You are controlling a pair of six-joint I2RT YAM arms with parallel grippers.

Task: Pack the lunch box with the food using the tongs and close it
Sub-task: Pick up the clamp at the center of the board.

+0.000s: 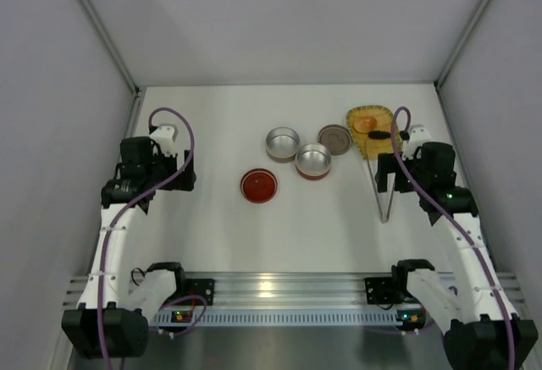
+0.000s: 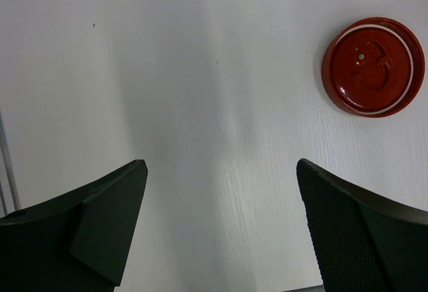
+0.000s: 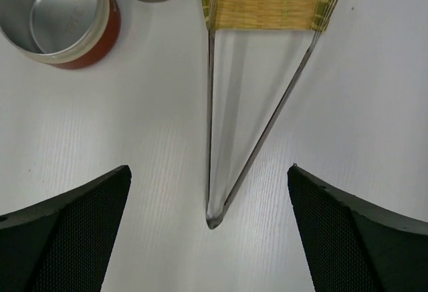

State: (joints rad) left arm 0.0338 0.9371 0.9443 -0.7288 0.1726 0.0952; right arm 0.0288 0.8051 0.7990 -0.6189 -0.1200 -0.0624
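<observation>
Walls [image 1: 279, 14], plain grey, enclose a white table [image 1: 220, 226]. The left gripper [image 2: 219, 172] hangs wide apart over bare surface near a red lid [image 2: 372, 66]; the right gripper [image 3: 208, 172] gapes above the tongs [image 3: 209, 125]. These lie flat, tips at the tray [image 3: 267, 5], far right. An orange piece [image 1: 366, 123] and a black piece [image 1: 378, 135] sit on that tray.

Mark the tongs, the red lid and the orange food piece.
tongs [image 3: 212, 220], right wrist view, on the joined tip of the V.
red lid [image 2: 372, 66], left wrist view, on its centre.
orange food piece [image 1: 366, 123], top view, on its middle.
</observation>
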